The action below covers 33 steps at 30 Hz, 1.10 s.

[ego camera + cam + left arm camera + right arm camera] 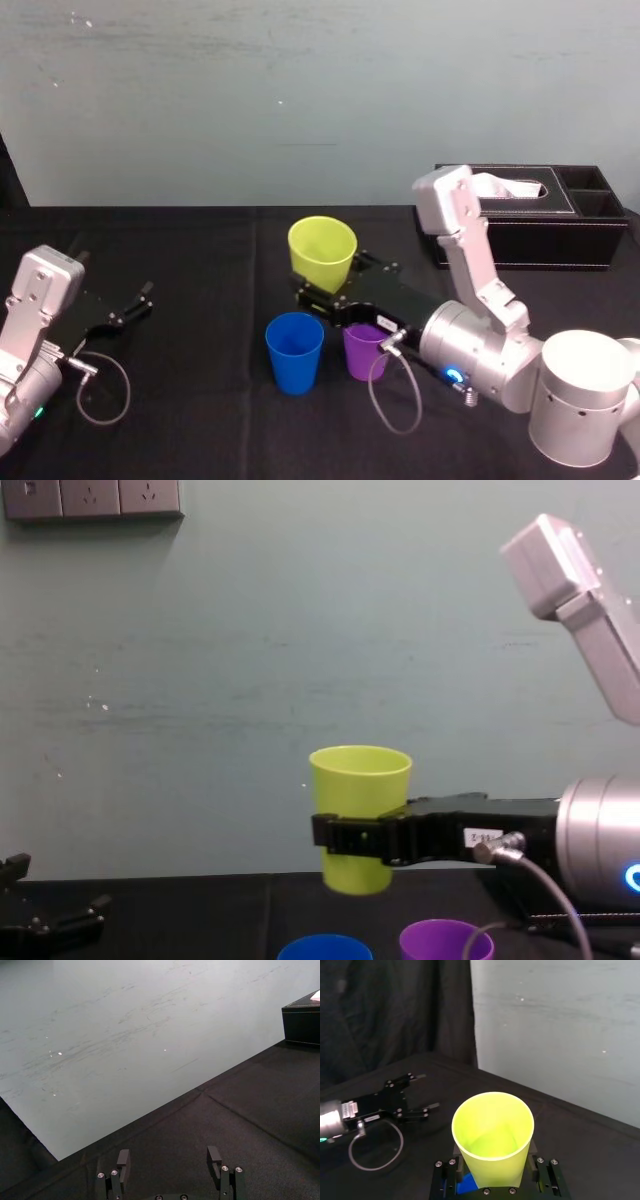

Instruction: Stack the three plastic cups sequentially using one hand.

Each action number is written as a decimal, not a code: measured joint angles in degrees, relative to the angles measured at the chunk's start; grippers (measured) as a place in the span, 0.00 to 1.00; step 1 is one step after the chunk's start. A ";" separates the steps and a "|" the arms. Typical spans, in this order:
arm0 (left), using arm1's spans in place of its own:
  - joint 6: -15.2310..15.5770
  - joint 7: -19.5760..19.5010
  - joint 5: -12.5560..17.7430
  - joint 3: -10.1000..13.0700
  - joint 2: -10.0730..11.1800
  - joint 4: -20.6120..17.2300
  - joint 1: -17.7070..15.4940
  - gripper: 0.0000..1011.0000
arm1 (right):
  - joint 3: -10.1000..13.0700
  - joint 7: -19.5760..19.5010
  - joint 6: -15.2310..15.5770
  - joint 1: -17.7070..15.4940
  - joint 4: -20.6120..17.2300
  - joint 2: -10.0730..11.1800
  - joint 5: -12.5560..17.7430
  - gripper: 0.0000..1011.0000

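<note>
Yellow-green cup [322,250] is hanging upright, mouth up, in the air above the black tabletop [200,260], raised over the other two cups. Right tool [322,288] is pinching it across the lower wall, one finger on each side, with the arm reaching in from the right. Blue cup [295,350] and purple cup [364,350] are standing side by side on the tabletop, mouths up, close but not touching, blue to the left. In the right wrist view a patch of blue is showing just under the held cup's base. Left tool [135,305] is idling low at the left of the tabletop, fingers spread and gripping nothing. Black tissue box [530,225] is sitting at the far right.
</note>
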 joint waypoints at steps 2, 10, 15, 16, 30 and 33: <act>0.00 0.00 0.00 0.00 0.00 0.00 0.00 0.99 | -0.44 0.03 0.13 0.11 0.09 0.00 0.13 0.71; 0.00 0.00 0.00 0.00 0.00 0.00 0.00 0.99 | -2.01 0.17 0.24 0.22 0.39 0.46 0.91 0.71; 0.00 0.00 0.00 0.00 0.00 0.00 0.00 0.99 | -2.60 0.10 -0.28 0.65 1.85 0.61 1.61 0.71; 0.00 0.00 0.00 0.00 0.00 0.00 0.00 0.99 | -2.69 0.08 -0.35 0.73 2.12 0.62 1.72 0.71; 0.00 0.00 0.00 0.00 0.00 0.00 0.00 0.99 | -3.87 -0.07 -1.63 1.84 5.44 0.69 3.25 0.71; 0.00 0.00 0.00 0.00 0.00 0.00 0.00 0.99 | -4.23 -0.06 -1.79 2.05 5.86 0.76 3.55 0.71</act>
